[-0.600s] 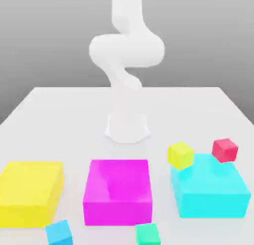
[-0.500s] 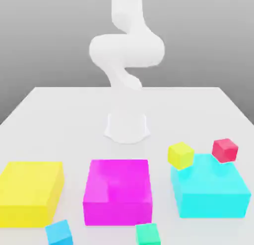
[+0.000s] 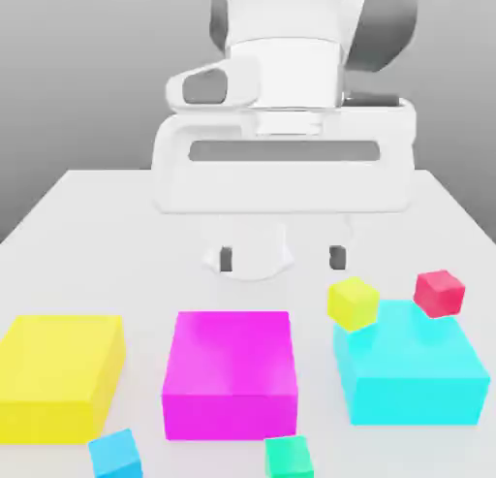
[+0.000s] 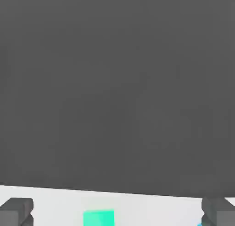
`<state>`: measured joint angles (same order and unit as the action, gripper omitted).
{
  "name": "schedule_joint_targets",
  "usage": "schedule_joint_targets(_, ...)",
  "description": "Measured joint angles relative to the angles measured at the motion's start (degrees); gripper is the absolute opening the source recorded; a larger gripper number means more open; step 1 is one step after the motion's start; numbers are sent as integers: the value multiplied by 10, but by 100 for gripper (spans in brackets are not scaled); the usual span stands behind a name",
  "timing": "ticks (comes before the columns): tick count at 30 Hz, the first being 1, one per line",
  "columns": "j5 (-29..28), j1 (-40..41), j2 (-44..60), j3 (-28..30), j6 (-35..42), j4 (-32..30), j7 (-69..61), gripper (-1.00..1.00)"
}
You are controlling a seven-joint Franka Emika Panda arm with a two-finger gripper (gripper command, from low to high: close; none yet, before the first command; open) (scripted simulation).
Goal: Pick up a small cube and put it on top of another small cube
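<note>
Gripper (image 3: 281,258): raised well above the table (image 3: 107,224), jaws spread wide and holding nothing, fingertips (image 3: 226,259) apart over the far side of the magenta block (image 3: 229,369), presumably poised before any approach. Green cube (image 3: 289,457): loose at the near edge, just in front of the magenta block's right corner, free for a top-down grasp. Light-blue cube (image 3: 116,454): near edge, left, well apart from the green; judged the stacking base.

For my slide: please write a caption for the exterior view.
Open gripper hangs above the table, behind the magenta block; green cube and light-blue cube untouched.
</note>
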<state>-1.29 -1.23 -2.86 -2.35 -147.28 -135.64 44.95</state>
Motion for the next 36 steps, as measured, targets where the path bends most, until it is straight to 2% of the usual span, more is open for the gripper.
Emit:
schedule_joint_targets(9,-7,-10,187,-4,-69,-16,-3,0)
schedule_joint_targets(13,-14,-15,270,1,-128,-3,2,0)
schedule_joint_targets(14,-16,-16,289,3,-143,1,3,-100)
schedule_joint_targets(21,-16,-17,293,3,-146,2,4,-100)
schedule_joint_targets(26,-6,-8,208,-2,-78,-15,2,-100)
schedule_joint_targets(34,47,66,158,106,0,11,160,-100)
schedule_joint_targets(36,59,78,175,118,-10,17,178,-100)
